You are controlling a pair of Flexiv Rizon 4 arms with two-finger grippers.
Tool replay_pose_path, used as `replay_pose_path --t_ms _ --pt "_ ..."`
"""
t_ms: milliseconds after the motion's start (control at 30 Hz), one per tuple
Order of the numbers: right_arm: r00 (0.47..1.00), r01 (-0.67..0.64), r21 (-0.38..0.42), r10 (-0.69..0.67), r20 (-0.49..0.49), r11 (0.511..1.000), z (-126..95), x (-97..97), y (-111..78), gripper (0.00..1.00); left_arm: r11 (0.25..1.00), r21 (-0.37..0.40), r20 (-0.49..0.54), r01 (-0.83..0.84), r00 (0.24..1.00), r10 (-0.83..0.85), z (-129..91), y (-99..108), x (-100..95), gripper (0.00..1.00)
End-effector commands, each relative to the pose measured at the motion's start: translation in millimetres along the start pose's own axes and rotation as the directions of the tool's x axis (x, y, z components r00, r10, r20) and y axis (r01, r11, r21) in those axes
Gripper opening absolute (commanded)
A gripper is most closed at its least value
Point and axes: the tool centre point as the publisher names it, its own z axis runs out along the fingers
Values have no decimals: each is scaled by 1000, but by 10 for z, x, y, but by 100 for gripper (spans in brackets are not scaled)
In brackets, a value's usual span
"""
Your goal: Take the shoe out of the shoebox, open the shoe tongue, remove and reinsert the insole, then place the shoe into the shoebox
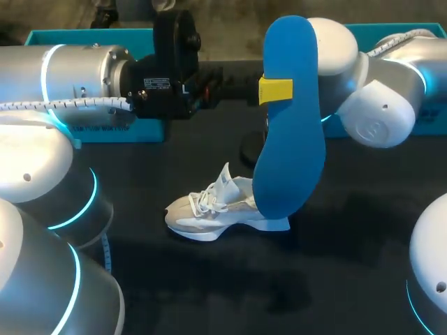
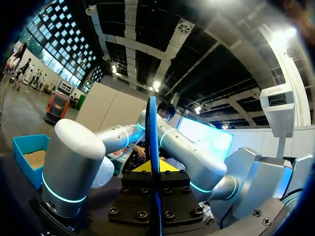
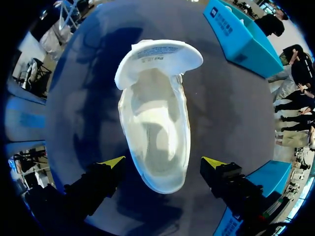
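- Black table (image 1: pixel 363 272), with a matte cloth-like surface, carries everything.
- Two silver-white arms: the left arm (image 1: pixel 77 77) comes in from the left and reaches across to the middle. The right arm (image 1: pixel 377 105) comes in from the right and bends down behind the insole.
- Teal shoebox tray (image 1: pixel 143 130) stands at the far left edge of the table, partly hidden by the left arm. A second teal tray (image 1: pixel 419 31) stands at the far right. Which one is the lid cannot be told.
- Bright blue insole (image 1: pixel 290 139) is held upright in the air over the middle of the table, narrow end up. In the head view its broad lower end covers the shoe's heel, and whether they touch cannot be told.
- White shoe (image 1: pixel 213 209) stands on its sole near the middle of the table, outside both trays. Its toe points towards the left arm's side and its laces are loose. Its tongue (image 3: pixel 157 56) is folded well back, so the mouth gapes.
- Left tool (image 2: pixel 153 169) is clamped on the insole, which runs edge-on between its yellow tips.
- Right tool (image 3: pixel 164 162) hangs above the shoe, looking down into it. Its fingers are spread wide on either side of the heel, and neither touches it.
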Motion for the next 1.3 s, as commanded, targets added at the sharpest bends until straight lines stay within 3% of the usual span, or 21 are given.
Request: replay_pose_path --t_ms 33,567,800,1067,1300 --pt "1000 0 -1 0 2 1000 7 7 -8 100 1000 -1 1 0 1000 0 1 9 2 0" --pt "1000 0 -1 0 2 1000 7 7 -8 100 1000 -1 1 0 1000 0 1 9 2 0" --pt "999 52 43 -52 -3 998 68 -184 246 100 1000 -1 1 0 1000 0 1 9 2 0" --pt "997 74 26 -74 3 997 233 -365 327 100 1000 -1 1 0 1000 0 1 9 2 0" --pt "996 87 37 -87 -14 995 438 -382 419 100 1000 -1 1 0 1000 0 1 9 2 0"
